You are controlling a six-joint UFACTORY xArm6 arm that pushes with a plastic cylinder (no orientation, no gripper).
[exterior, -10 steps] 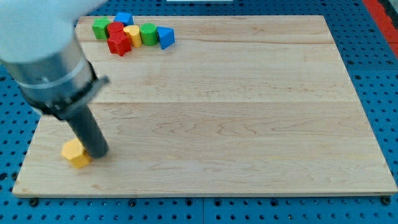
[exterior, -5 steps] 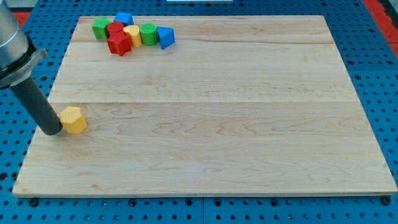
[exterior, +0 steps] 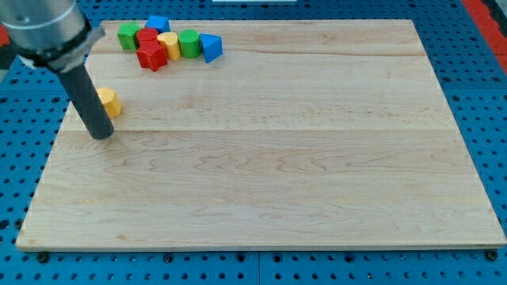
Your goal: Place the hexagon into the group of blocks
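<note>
A pale wooden board [exterior: 277, 158] lies on a blue perforated table [exterior: 483, 119], and most of its planked surface toward the view's bottom and right shows only bare grain. Coming up from the view's bottom along the left side, my tip [exterior: 101, 134] is the first thing met: it rests on the board near the left edge, at the end of the dark rod that slants up and to the view's left into the grey arm body at the top corner. The rod is a plain pusher and holds nothing. Just past my tip, toward the view's top and slightly right, sits the yellow hexagon [exterior: 109, 102]; the rod's shaft overlaps its left side in this view, so the two appear to be touching or nearly so. The hexagon lies apart from the cluster, with a strip of bare board between. Farther up, close to the board's top edge, the group sits packed together: a red star-like block [exterior: 151, 56] nearest, then a yellow cylinder [exterior: 169, 43], a green cylinder [exterior: 188, 42] and a blue triangular block [exterior: 211, 47] to the right, a red cylinder [exterior: 146, 36] and a green block [exterior: 129, 35] to the left, and a blue block [exterior: 158, 24] at the very back.
</note>
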